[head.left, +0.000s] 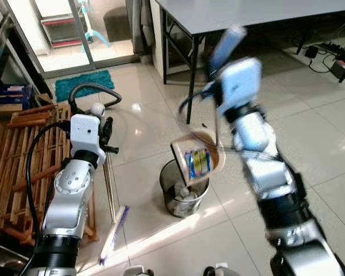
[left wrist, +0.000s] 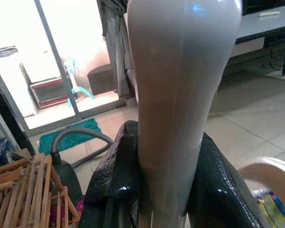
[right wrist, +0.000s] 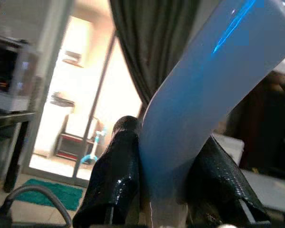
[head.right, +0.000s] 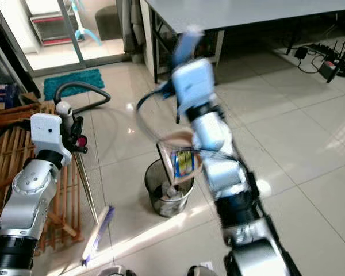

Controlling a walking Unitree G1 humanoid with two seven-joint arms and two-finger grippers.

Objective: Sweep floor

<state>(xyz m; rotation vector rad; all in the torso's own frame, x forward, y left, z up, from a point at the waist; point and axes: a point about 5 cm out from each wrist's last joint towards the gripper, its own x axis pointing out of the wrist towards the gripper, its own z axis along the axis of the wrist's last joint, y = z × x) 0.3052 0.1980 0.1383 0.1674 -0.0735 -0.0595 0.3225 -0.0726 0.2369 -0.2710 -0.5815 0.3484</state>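
Both arms raised, left gripper (left wrist: 164, 190) and right gripper (right wrist: 164, 187) clamped shut.

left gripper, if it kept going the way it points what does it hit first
Left gripper, shut on the broom handle, points across the tiled floor toward the curtain by the glass door; nothing nearer seems in line, though depth is unclear.

The right arm (head.left: 259, 155) is motion-blurred, and the dustpan (head.left: 196, 160) hides part of the bin's (head.left: 175, 198) rim.

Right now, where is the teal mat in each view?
Left eye view: teal mat upper left, behind the grey vacuum hose.
Right eye view: upper left, likewise.
Left wrist view: just behind the hose's arc.
Right wrist view: on the floor by the hose.
Shared landmark: that hose.
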